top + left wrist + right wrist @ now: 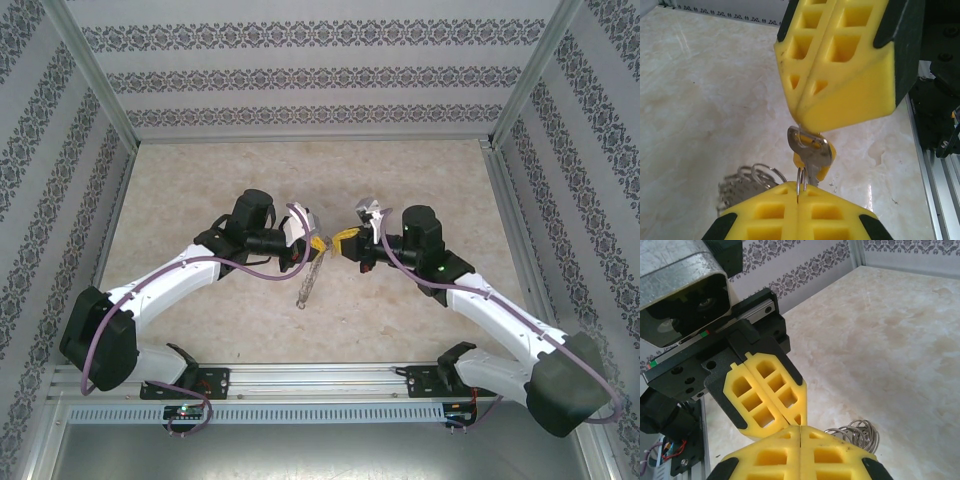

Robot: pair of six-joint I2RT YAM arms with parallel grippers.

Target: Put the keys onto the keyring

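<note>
Observing the left gripper [798, 196] at six o'clock of the left wrist view, clenching on a thin wire loop of the keyring [747, 179]. Noting the remainder of that ring, crowded with small silver pieces, lying off toward eight o'clock over the marble-patterned table [700, 100]; not being able to tell whether it is touching the surface.

Observing the right gripper [801, 119] at twelve o'clock, pinching the top end of the keys [812, 152]. Finding the silver key and its yellow-orange tag hanging at centre, between the two grippers and just above the held wire loop.

Confirming from the top view both grippers meeting tip to tip near mid-table, with the ring dangling toward six o'clock beneath them.

Judging the key as light, stiff and slick against foam pads, so likely to pivot if held by one corner; advising a hold across the broad head or the tag. Judging the ring wire as springy and resistant to parting; advising a hold right beside the working loop, never on the loose pieces, these being prone to swing.
</note>
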